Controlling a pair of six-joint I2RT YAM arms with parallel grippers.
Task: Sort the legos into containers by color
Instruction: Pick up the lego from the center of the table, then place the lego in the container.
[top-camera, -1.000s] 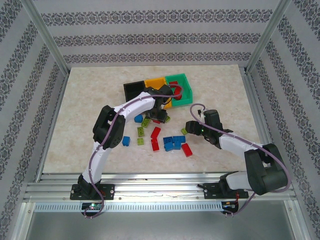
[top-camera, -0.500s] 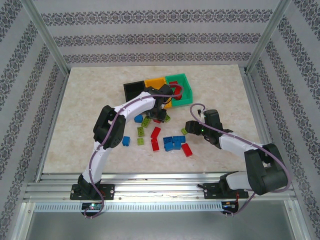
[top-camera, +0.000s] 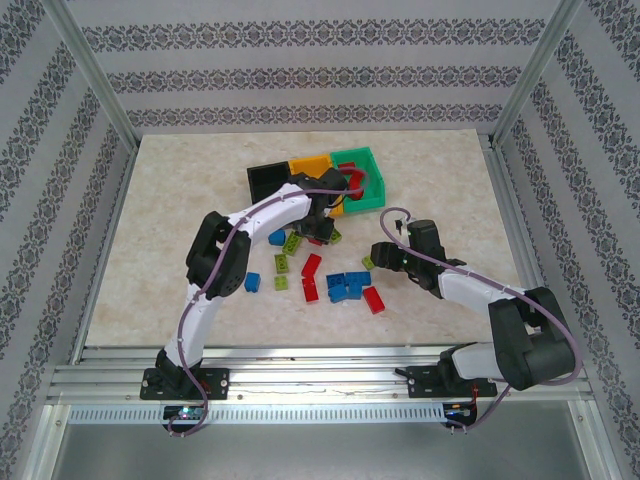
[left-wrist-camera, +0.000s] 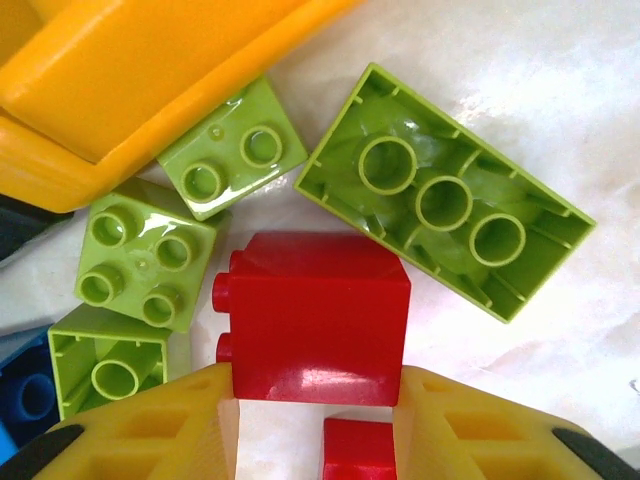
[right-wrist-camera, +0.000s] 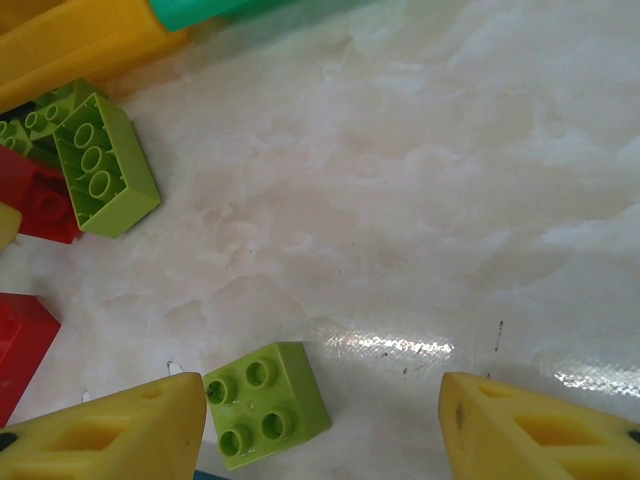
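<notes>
Just in front of the orange-yellow bin (left-wrist-camera: 130, 70), on its side toward the arm bases, the left pincer (left-wrist-camera: 315, 375) is clamped on a red brick (left-wrist-camera: 315, 320), one yellow finger (left-wrist-camera: 170, 420) pressed to each flank. That brick lies on its side on the desk (top-camera: 200, 190), studs pointing left in the wrist view. Beside it, also close to the orange-yellow bin, rests a long lime brick (left-wrist-camera: 445, 195) with its hollow underside up. Two square lime bricks (left-wrist-camera: 145, 255) sit against the bin's wall, studs up. A second red brick (left-wrist-camera: 358, 448) peeks out between the fingers below the held one.

Seen from above, the black bin (top-camera: 265, 180) touches the orange-yellow bin on its left and the teal bin (top-camera: 365, 203) touches it on its right; red pieces (top-camera: 350, 172) lie inside the teal one. Farther from the orange-yellow bin, toward the arm bases, loose blue bricks (top-camera: 345, 285) and red bricks (top-camera: 374, 299) are scattered.

To the right of that scatter, well apart from the orange-yellow bin, the right pincer (right-wrist-camera: 318, 390) stands with its fingers wide apart, gripping nothing. A small lime brick (right-wrist-camera: 265, 400) sits studs up between them, just beside the left-hand finger in the right wrist view.
</notes>
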